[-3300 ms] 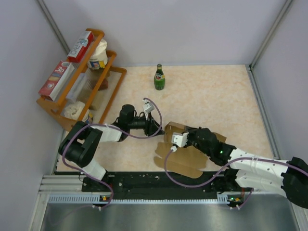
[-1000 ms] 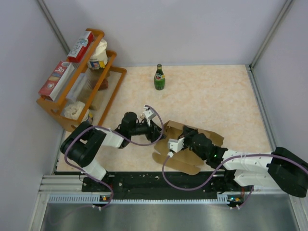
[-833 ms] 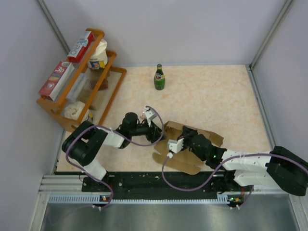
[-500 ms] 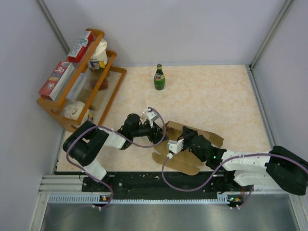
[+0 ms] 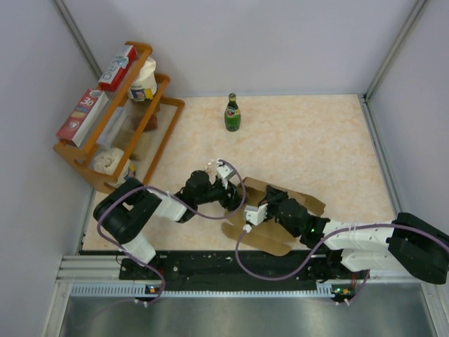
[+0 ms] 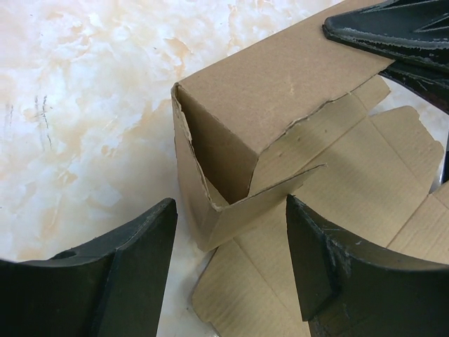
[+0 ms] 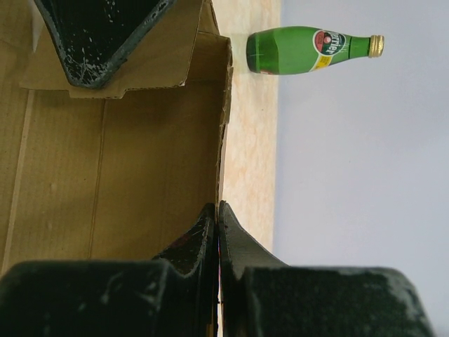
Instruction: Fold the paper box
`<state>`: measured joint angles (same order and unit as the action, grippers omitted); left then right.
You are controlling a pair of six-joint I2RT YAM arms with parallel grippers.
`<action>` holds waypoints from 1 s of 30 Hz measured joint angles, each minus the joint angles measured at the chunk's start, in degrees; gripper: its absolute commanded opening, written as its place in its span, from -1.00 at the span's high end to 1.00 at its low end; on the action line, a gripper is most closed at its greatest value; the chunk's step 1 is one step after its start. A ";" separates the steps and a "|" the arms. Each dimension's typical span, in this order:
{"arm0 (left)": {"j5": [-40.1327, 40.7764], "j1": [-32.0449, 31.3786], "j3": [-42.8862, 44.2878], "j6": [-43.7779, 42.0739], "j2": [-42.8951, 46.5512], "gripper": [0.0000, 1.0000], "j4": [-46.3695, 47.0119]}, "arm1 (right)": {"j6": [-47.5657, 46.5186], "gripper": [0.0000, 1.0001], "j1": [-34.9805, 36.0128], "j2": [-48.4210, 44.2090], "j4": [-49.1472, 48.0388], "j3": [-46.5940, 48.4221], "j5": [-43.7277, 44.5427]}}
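The paper box [image 5: 265, 238] is brown cardboard, partly folded, lying at the table's near middle with one wall raised and flaps flat. In the left wrist view its raised corner [image 6: 238, 119] stands between my open left fingers [image 6: 126, 267]. My left gripper [image 5: 230, 195] is open at the box's left end, its tips either side of the corner flap [image 6: 230, 210]. My right gripper [image 5: 251, 213] is shut on the raised wall's edge [image 7: 218, 210]. The wall's inner face [image 7: 126, 182] fills the right wrist view, and a left finger [image 7: 98, 35] shows at its top.
A green glass bottle [image 5: 232, 113] stands at the back middle; it also shows in the right wrist view [image 7: 309, 50]. A wooden rack [image 5: 170, 102] at the back left holds red-and-white printed boxes [image 5: 118, 67] and tubs. Grey walls enclose the table.
My left gripper has moved right, up to the box's left corner. My right gripper has kept its hold on the raised wall.
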<state>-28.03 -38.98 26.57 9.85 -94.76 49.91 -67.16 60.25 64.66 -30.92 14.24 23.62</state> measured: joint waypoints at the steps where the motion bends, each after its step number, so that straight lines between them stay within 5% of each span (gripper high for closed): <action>1: 0.81 -0.37 -0.02 -0.09 0.00 -0.36 0.07 | 0.13 1.00 0.02 0.00 0.00 0.00 0.07; 30: 19.50 -7.23 -1.14 -2.47 0.26 0.11 2.86 | 1.79 0.59 2.27 0.00 0.79 -0.44 0.74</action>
<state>-8.54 -46.22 25.43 7.38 -94.50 52.77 -65.36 62.52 64.66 -30.13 13.80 24.36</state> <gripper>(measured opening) 0.477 0.201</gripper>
